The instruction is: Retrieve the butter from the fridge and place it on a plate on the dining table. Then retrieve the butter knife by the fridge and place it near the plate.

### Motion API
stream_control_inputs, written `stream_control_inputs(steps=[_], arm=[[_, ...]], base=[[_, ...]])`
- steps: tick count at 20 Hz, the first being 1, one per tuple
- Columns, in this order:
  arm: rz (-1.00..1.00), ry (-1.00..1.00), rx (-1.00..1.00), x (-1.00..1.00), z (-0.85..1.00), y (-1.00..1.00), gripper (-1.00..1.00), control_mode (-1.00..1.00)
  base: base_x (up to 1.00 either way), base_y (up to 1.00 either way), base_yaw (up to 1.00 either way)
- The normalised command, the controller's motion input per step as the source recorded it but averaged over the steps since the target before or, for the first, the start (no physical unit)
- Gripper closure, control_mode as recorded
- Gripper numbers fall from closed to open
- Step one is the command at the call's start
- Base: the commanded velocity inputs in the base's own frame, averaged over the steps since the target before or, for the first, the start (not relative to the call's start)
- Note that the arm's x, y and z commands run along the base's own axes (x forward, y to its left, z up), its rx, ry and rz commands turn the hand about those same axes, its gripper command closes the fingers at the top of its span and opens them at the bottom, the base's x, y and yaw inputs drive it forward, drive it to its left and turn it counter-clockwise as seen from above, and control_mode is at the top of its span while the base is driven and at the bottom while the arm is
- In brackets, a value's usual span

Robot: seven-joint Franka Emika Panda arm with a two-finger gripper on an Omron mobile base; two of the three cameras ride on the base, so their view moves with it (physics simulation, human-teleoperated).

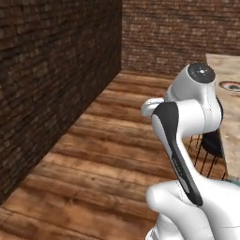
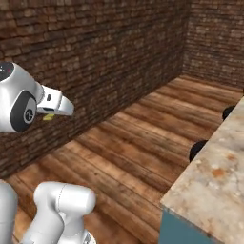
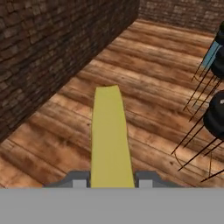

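Between end effector [image 3: 111, 181] fingertips, butter [image 3: 110, 140] pinched, long axis pointing straight ahead

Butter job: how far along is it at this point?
Done: the yellow-olive rectangular butter stick is out of the fridge, clamped in the gripper above the wooden plank floor. In hand: carrying it. Left: set it on the black-rimmed round plate on the beige marbled dining table, then bring the knife.

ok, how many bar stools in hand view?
3 stools: one at the right edge, mid-height; two above it, upper right. All cropped, so more may sit outside the frame.
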Motion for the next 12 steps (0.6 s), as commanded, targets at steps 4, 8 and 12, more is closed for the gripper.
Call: stream_control_inputs(steps=[4, 8, 12], arm=[[0.0, 0.0, 0.0, 0.0, 0.0, 0.0, 1.0, 1.0], [0.0, 0.0, 0.0, 0.0, 0.0, 0.0, 1.0, 1.0], [0.0, 0.0, 0.0, 0.0, 0.0, 0.0, 1.0, 1.0]], base=[[0.77, 0.85, -0.68], [0.77, 0.84, -0.69], [0.8, 0.84, -0.67]])
